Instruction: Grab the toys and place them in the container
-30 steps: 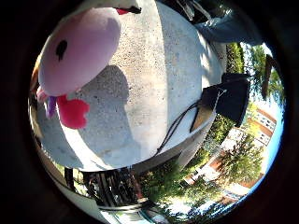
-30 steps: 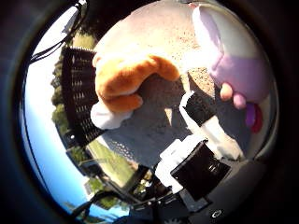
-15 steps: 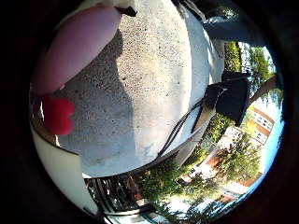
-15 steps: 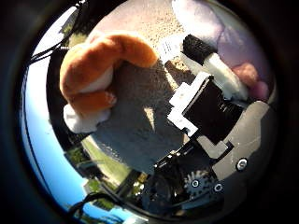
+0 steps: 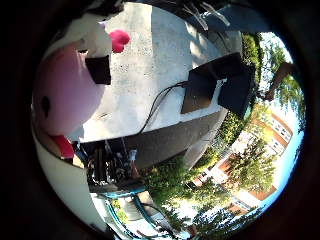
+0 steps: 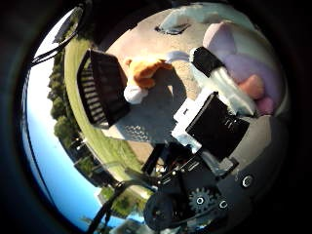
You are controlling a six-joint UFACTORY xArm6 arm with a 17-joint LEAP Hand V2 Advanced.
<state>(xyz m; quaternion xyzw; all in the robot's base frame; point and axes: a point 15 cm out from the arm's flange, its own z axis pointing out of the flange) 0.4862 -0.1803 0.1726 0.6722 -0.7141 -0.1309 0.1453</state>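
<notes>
A pink plush toy [image 5: 65, 95] with red feet fills one side of the little finger side view, pressed close to the palm. My hand [image 6: 214, 117] is shut on it: a white finger with a black tip [image 5: 97, 52] curls across its body, and another finger [image 6: 207, 61] wraps over the toy [image 6: 243, 68]. An orange and white plush toy [image 6: 146, 73] lies on the grey stone table [image 5: 150, 75], touching the black slatted container [image 6: 102, 87] that stands beside it near the table's edge.
Two black box-like objects [image 5: 200, 90] [image 5: 237, 85] sit on the table near its far edge, with a cable running to them. Grass, trees and buildings lie beyond the table.
The fingers have curled round the pink toy and it now sits against the palm. The table and the orange toy look smaller, so the hand has risen away from them.
</notes>
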